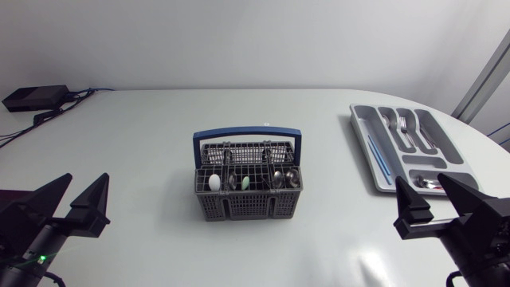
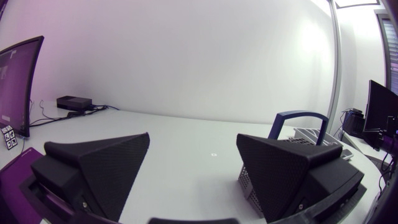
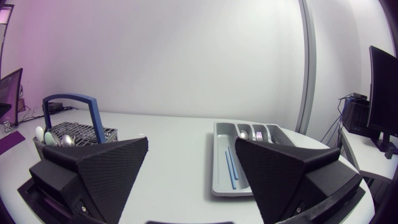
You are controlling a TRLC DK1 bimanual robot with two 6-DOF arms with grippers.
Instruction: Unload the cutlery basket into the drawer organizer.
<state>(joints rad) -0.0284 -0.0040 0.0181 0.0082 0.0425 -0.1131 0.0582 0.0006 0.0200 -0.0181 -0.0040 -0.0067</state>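
Cutlery basket (image 1: 247, 187) stands at mid-table, loaded. A white-tipped piece (image 1: 214, 182), a green one (image 1: 245, 182) and some metal spoons (image 1: 284, 176) stand upright in the row of compartments nearest the arms. Its blue handle (image 1: 247, 134) is raised behind that row.

The drawer organizer (image 1: 406, 147) lies well apart, toward the right side of the table (image 1: 143, 135) and near its curved edge. It already holds forks and spoons in its far slots, two thin blue sticks (image 1: 381, 159) in the long slot and one spoon in the cross compartment at its near end.

The left gripper (image 1: 88, 179) sits at the near left, well short of the basket, fingers spread wide and holding nothing. The right gripper (image 1: 420, 179) sits just before the organizer's near end, equally wide and equally empty.

Assessment: no grasp is under way, and the unloading appears largely ahead.

Hazards noted:
- The pieces stand close together, so broad wedge fingers coming down on one may catch its neighbour or push it aslant.
- The basket looks light (plastic mesh, by appearance). A piece that snags in its compartment may drag or tip the basket unless the other arm steadies it.
- The raised handle narrows the approach from behind. A careless descent could strike it.
- Slim metal stems may swivel or slip in the grip during the carry across.
- A piece released askew could straddle a divider or land in the wrong slot. A shove could also move the organizer toward the table edge.
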